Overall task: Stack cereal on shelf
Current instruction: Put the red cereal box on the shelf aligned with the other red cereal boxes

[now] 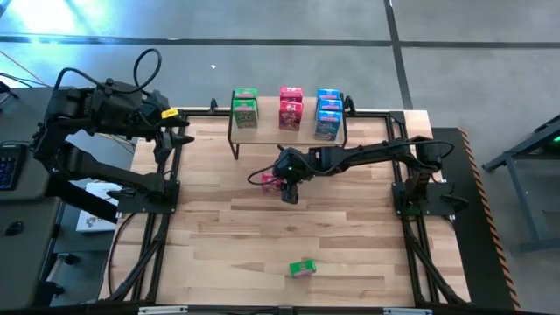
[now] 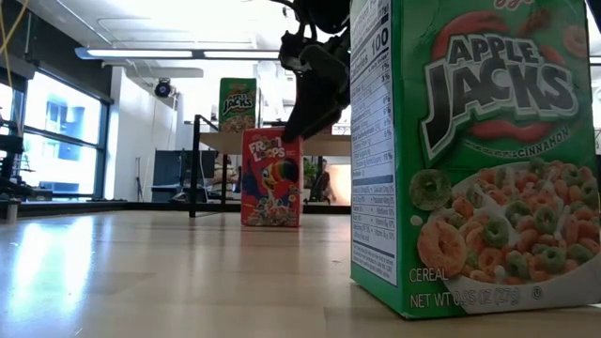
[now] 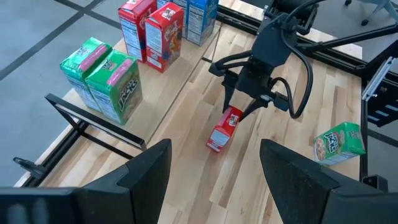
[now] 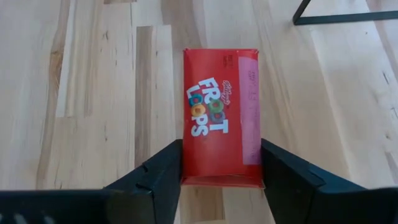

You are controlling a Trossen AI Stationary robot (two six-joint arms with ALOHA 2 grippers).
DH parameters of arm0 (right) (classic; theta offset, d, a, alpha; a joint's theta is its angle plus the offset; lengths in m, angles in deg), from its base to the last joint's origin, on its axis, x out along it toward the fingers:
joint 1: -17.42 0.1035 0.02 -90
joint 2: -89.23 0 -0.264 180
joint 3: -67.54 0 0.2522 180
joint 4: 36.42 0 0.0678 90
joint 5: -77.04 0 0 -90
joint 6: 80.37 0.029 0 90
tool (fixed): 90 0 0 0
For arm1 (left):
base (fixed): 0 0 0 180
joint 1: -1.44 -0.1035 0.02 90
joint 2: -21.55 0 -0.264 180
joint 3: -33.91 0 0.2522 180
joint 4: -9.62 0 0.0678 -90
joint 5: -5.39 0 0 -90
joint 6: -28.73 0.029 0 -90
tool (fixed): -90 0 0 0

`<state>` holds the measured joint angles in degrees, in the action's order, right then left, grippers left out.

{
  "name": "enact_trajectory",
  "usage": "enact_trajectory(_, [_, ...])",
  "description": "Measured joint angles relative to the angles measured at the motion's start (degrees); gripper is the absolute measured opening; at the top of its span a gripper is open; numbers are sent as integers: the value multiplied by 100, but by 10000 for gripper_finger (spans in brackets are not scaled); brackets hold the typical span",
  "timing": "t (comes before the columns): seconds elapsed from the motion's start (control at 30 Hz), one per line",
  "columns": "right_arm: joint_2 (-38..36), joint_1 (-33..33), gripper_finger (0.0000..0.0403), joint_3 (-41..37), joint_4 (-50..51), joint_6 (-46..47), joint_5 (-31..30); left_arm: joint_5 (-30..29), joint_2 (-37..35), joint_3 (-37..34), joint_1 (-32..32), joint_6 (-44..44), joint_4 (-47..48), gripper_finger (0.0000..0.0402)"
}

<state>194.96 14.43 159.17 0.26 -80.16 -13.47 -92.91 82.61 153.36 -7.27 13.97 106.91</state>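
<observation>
Shelf: the low stand with a light wooden top board and thin black legs [image 1: 306,134] was seen at the table's far edge.
On the shelf: two green [image 1: 245,107], two red-pink [image 1: 290,107] and three blue small printed cardboard boxes [image 1: 328,112] were counted.
Right gripper [image 4: 221,171]: just in front of the shelf; its fingers [image 4: 163,169] were spread to either side of an upright red Froot Loops carton [image 4: 221,118].
Green Apple Jacks carton [image 1: 302,268]: well apart from the shelf, near the front edge.
Left gripper [image 3: 214,165]: held beside the shelf's left end, fingers set wide.

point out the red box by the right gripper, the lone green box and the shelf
red box [image 4: 221,121]: right wrist view, on its printed top face
green box [image 1: 303,269]: high view, middle of the box
shelf [image 1: 269,134]: high view, bare front strip of the top board
</observation>
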Motion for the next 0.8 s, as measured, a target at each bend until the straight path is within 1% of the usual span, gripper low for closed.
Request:
enact_trajectory(0.13, [0,0,168,0,-2,0,33,0,0,1,0,1,0,237])
enact_trajectory(0.37, [-119,0,166,67,121,0,34,-2,2,0,0,1,2,237])
enact_trajectory(0.5, [-227,-2,166,513,528,-74,33,0,4,2,0,-3,2,237])
enact_trajectory(0.63, [-234,-15,166,1194,1274,-458,33,-3,4,4,0,-5,0,237])
enact_trajectory(0.8, [-236,-126,165,1938,1936,-780,43,-2,7,4,0,-5,0,237])
